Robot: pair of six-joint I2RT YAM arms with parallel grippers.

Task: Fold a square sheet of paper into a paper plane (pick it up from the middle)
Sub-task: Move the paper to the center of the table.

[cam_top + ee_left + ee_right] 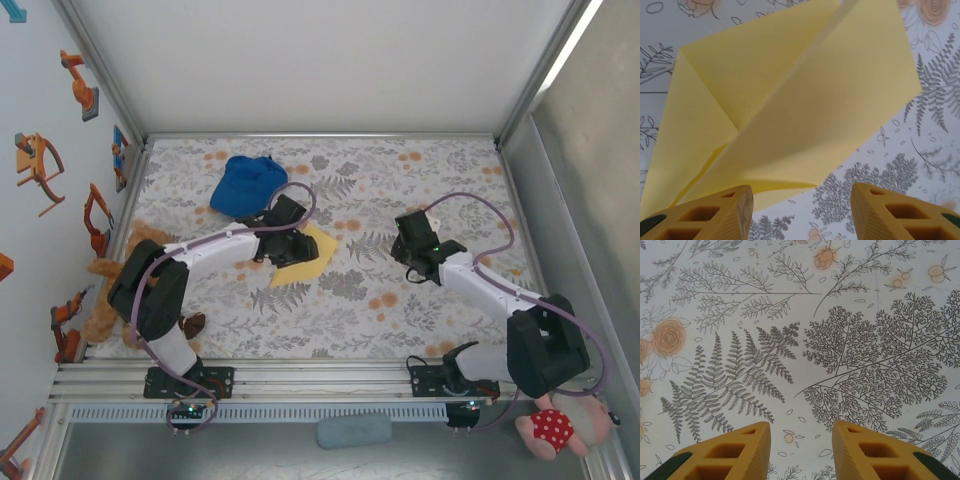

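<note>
The square sheet of paper [314,259] is yellow and lies partly folded left of the table's middle. In the left wrist view the paper [805,95] shows a folded corner flap on the left and a raised crease running up to the top. My left gripper [288,248] hovers over the sheet's left part. Seen from its wrist, the left gripper [801,202] is open, and the paper's near edge lies just beyond its left fingertip [742,200]. My right gripper [408,252] is right of the sheet, apart from it. In its own wrist view the right gripper [801,440] is open over bare cloth.
A blue fabric cap [246,184] lies behind the paper at the back left. A brown plush toy [120,270] sits at the left edge, and a pink one [560,425] off the table's near right corner. A floral cloth [400,300] covers the table.
</note>
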